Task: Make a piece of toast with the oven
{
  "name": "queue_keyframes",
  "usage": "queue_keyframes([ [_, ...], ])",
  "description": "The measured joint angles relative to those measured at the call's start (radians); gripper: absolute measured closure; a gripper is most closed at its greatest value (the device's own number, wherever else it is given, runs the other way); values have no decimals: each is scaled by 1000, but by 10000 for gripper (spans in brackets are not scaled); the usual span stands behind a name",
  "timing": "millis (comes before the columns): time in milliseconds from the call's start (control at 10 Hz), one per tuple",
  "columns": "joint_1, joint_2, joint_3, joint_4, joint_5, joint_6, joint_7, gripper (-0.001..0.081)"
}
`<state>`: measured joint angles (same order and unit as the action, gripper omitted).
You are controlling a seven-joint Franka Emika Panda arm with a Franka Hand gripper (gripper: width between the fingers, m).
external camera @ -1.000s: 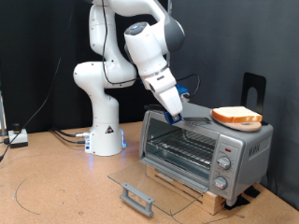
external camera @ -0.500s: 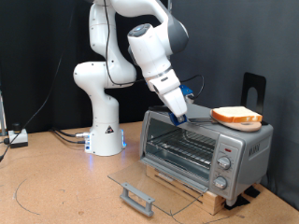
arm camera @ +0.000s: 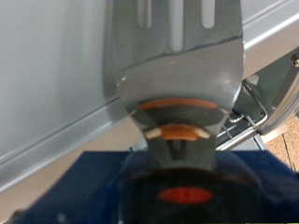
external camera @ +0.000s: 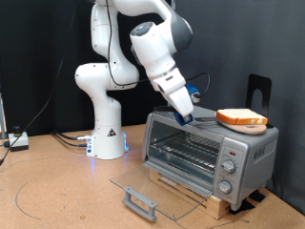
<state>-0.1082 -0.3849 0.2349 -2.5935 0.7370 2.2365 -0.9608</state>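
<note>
The silver-grey oven stands at the exterior view's right with its glass door dropped open and its wire rack bare. The piece of toast lies on a round tan plate on the oven's roof. My gripper hangs tilted over the left part of the roof, just left of the toast and apart from it. Its fingers are partly open with a spatula held between them. In the wrist view the spatula fills the middle, with the oven's grey metal right behind it.
The robot's white base stands left of the oven, with cables beside it on the brown table. The open door and its handle jut out in front of the oven. A black stand rises behind the toast.
My gripper has shifted slightly to the exterior view's right along the oven's roof, closer to the toast. The toast, plate and door have not moved.
</note>
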Motion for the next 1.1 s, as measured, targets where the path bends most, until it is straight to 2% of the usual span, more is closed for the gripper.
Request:
queue_keyframes([
  [500,1,-6,10,4,6,-4,1,389],
  [800,8,-3,44,3,6,12,18,389],
  [1100,13,11,91,4,26,65,57,389],
])
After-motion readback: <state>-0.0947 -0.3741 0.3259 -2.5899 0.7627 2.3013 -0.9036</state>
